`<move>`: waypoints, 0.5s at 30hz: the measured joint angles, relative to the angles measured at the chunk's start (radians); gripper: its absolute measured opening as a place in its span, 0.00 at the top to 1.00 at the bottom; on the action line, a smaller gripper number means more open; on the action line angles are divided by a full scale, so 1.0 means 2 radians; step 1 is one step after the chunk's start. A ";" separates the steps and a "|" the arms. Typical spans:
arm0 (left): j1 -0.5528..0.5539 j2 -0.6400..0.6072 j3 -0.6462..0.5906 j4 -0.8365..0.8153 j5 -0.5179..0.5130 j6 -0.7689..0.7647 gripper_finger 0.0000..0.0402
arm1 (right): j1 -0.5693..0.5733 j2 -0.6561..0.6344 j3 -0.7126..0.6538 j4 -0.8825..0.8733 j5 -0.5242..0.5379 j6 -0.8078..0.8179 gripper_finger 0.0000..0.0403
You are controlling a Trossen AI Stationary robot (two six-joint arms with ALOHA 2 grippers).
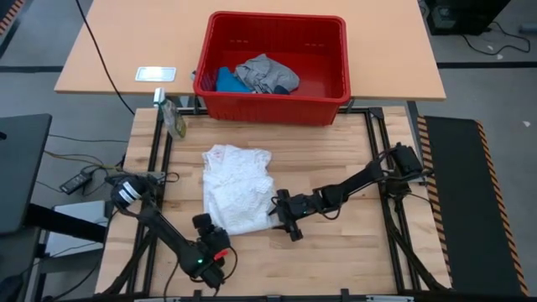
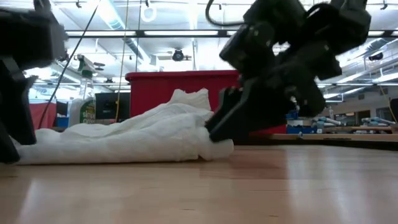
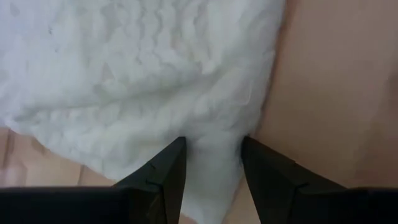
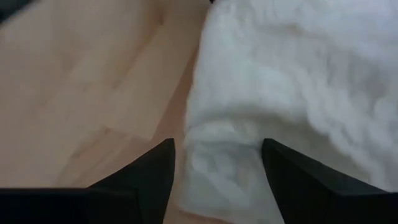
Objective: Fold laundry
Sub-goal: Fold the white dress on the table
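The white lacy garment (image 1: 237, 189) lies spread on the wooden table, loosely bunched, also seen in the low view (image 2: 124, 134). My left gripper (image 1: 205, 225) is open at its near left corner (image 3: 211, 162). My right gripper (image 1: 277, 208) is open at its near right corner (image 4: 217, 155). The grey garment (image 1: 267, 74) and the bright blue one (image 1: 228, 80) lie in the red basket (image 1: 336, 50). Of the dark navy one only a sliver shows (image 1: 207, 80). My left gripper comes slanting down from the table's near side. Its open fingers (image 3: 165, 171) stand on the garment's near left corner (image 3: 211, 180), with cloth filling the gap between them. The garment lies loosely bunched on the table. My right gripper comes slanting down from the table's right. Its open fingers (image 4: 155, 168) straddle the rolled near right edge (image 4: 217, 149), and one fingertip (image 2: 217, 134) meets the cloth where it lies on the table.
The red basket stands on the far tan table beyond the work table. A small green bottle (image 1: 174, 120) sits at the work table's far left corner, and a white flat device (image 1: 155, 74) lies on the tan table. Bare wood (image 1: 336, 243) lies right of the garment.
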 joint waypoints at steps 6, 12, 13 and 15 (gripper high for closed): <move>0.018 0.012 -0.001 0.012 0.023 -0.017 0.66 | -0.006 0.031 0.003 -0.005 -0.003 0.079 0.54; 0.028 0.013 0.012 0.036 0.040 -0.041 0.91 | -0.007 0.042 0.004 -0.009 -0.036 0.161 0.90; 0.029 0.013 0.021 0.038 0.048 -0.044 0.95 | -0.008 0.037 0.003 -0.011 -0.056 0.183 0.94; 0.028 0.013 0.046 0.036 0.065 -0.050 0.97 | -0.011 0.024 0.001 -0.013 -0.103 0.226 0.96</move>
